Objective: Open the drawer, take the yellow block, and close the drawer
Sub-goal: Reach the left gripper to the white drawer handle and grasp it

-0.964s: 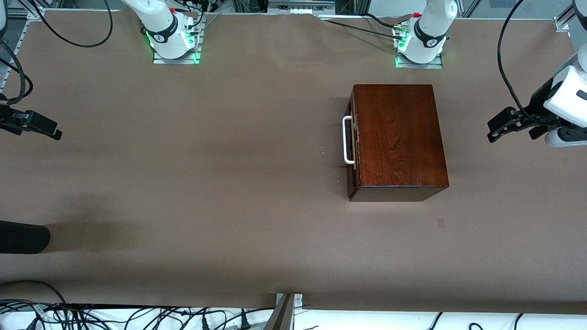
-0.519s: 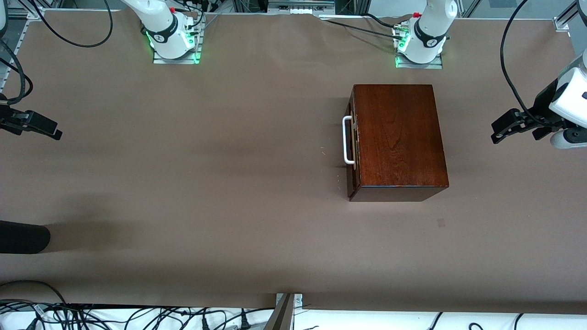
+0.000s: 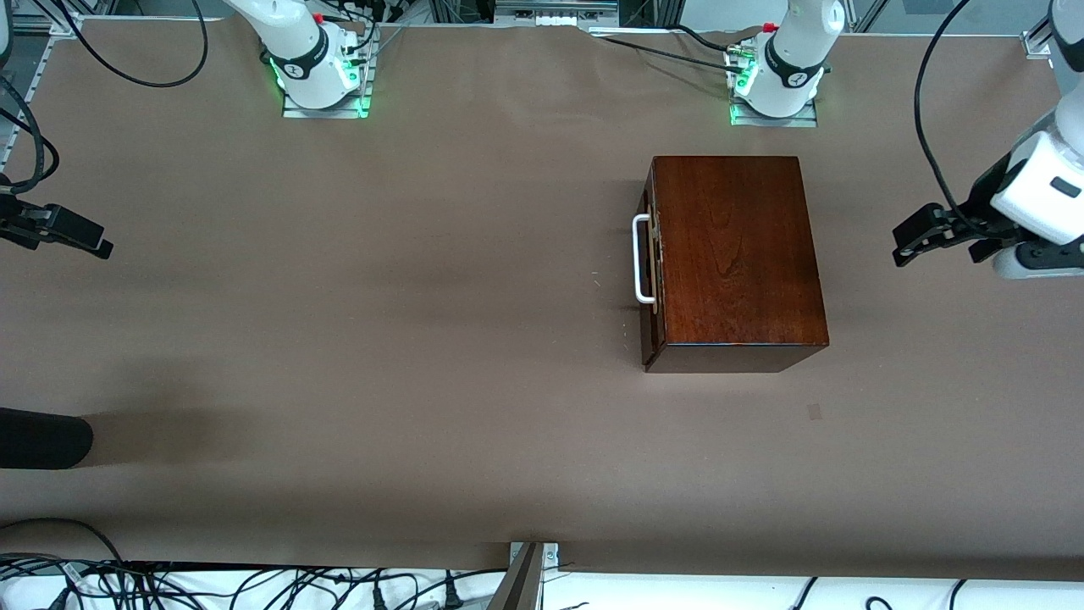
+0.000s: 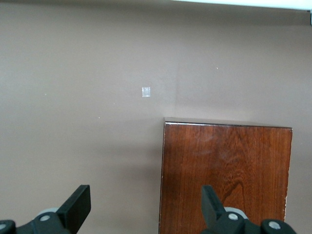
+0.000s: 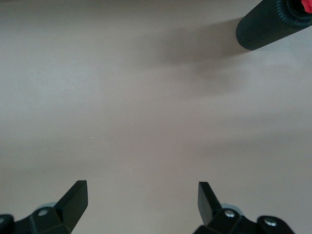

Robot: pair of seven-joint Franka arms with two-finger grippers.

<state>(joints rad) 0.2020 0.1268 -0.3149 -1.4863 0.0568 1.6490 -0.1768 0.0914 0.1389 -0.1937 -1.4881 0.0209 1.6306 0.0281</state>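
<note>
Brown paper covers the whole worktop, which runs from the robots' bases down to a strip of cables along the camera's edge.

On it, toward the left arm's end and close to that arm's base, stands the dark mahogany box, its glossy top showing wood grain. The drawer is pushed fully in, so only its dark front face shows, on the side of the box turned toward the right arm's end of the worktop. The white loop handle sits on that front, untouched. No yellow block can be seen in any view.

At the edge of the worktop by the right arm's end lies a black ribbed cylinder, partly cut off by the front view.

Over the left arm's end, clear of the box, the left gripper hangs with its fingers spread wide and nothing between them; its wrist view looks down on the box top and bare paper. Over the right arm's end, the right gripper is also released and empty, above bare paper.

A small pale tape square lies on the paper nearer the camera than the box.
</note>
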